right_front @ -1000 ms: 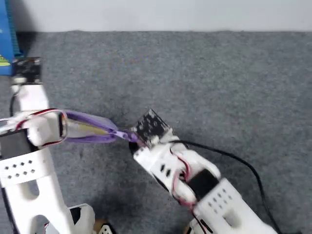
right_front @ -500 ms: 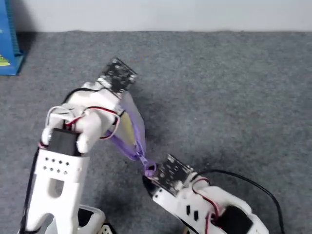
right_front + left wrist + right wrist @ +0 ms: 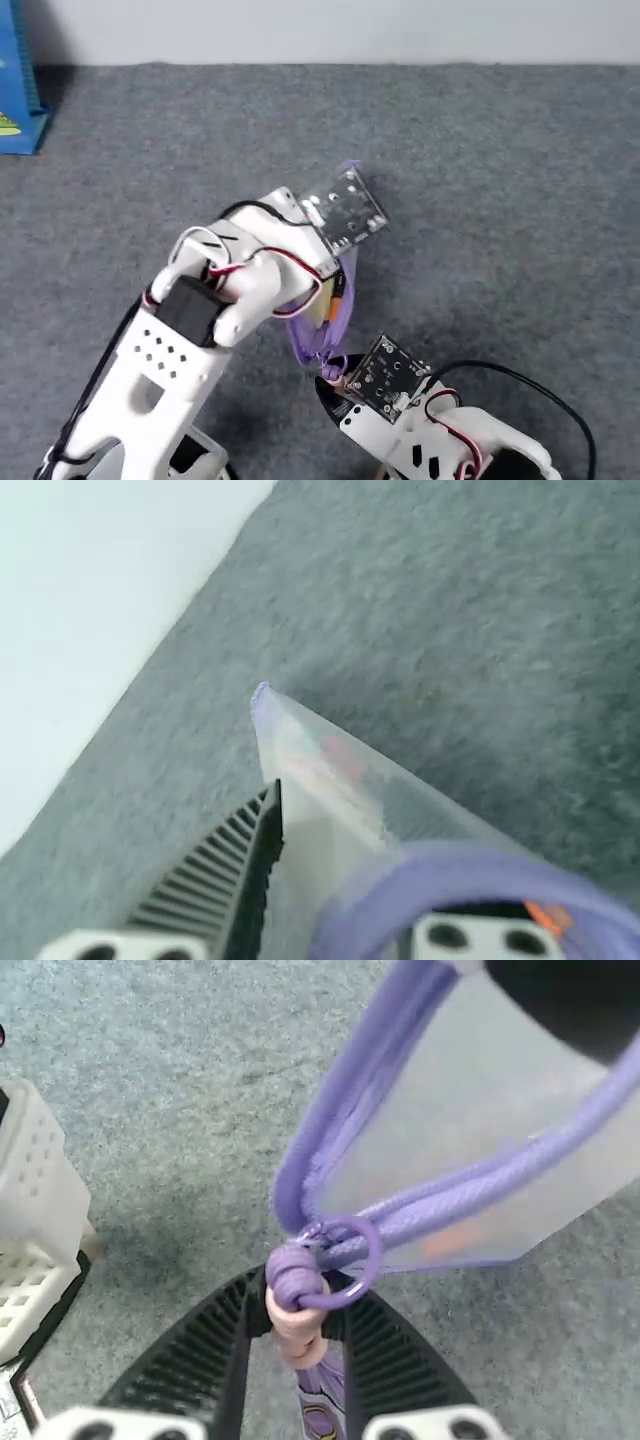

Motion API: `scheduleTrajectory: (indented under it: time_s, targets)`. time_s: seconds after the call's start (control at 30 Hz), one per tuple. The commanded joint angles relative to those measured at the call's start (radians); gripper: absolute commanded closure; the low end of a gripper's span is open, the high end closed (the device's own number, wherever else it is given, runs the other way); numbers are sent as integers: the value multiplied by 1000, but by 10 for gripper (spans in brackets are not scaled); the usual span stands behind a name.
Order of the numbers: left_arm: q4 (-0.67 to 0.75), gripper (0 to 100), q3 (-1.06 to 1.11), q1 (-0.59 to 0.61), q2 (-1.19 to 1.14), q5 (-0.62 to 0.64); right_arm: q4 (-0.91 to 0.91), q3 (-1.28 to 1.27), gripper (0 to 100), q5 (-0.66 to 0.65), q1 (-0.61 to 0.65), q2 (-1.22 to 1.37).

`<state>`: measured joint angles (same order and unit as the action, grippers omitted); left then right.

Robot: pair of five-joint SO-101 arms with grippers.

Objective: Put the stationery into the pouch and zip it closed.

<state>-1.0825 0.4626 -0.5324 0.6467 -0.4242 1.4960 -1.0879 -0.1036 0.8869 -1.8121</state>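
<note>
A translucent pouch with purple trim hangs above the grey mat at the centre of the high view. My left gripper is part open at its upper part, and the far corner pokes out past the wrist. An orange item shows through the wall. My right gripper, near the front edge, is shut on the purple zipper pull at the pouch's near end. In the right wrist view the pouch rises away from the black fingers. The left wrist view shows the pouch beside one ribbed finger.
A blue box stands at the far left edge against the white wall. Grey mat lies open to the right and back. The left arm's white base is close beside the right gripper.
The left arm swung the pouch from the left side to the centre. The right gripper drew back toward the front edge, still holding the zipper pull.
</note>
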Motion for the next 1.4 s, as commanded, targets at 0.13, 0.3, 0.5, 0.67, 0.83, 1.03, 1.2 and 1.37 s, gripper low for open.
scheduleTrajectory:
  time_s: [0.13, 0.3, 0.5, 0.67, 0.83, 1.03, 1.2, 1.37]
  targets:
    - [-40, 833, -248, -61, 44, -9, -74, 55, 991, 77, -16, -4]
    - [-54, 833, -302, -37, 100, -12, -269, 29, 991, 129, -16, -4]
    - [-124, 833, -303, 21, 209, -12, -421, -18, 991, 141, -81, -4]
    - [-284, 833, -294, 78, 324, -83, -397, -15, 991, 133, -182, -4]
    - [-436, 827, -248, 97, 342, -192, -277, 60, 991, 106, -245, -4]
    - [-374, 766, -31, 129, 348, -203, -110, 199, 991, 41, -269, -4]
    - [-255, 765, 127, 58, 350, -126, -24, 256, 991, 25, -332, -4]
    - [-187, 761, 186, -32, 350, -57, 8, 285, 991, 25, -415, -4]
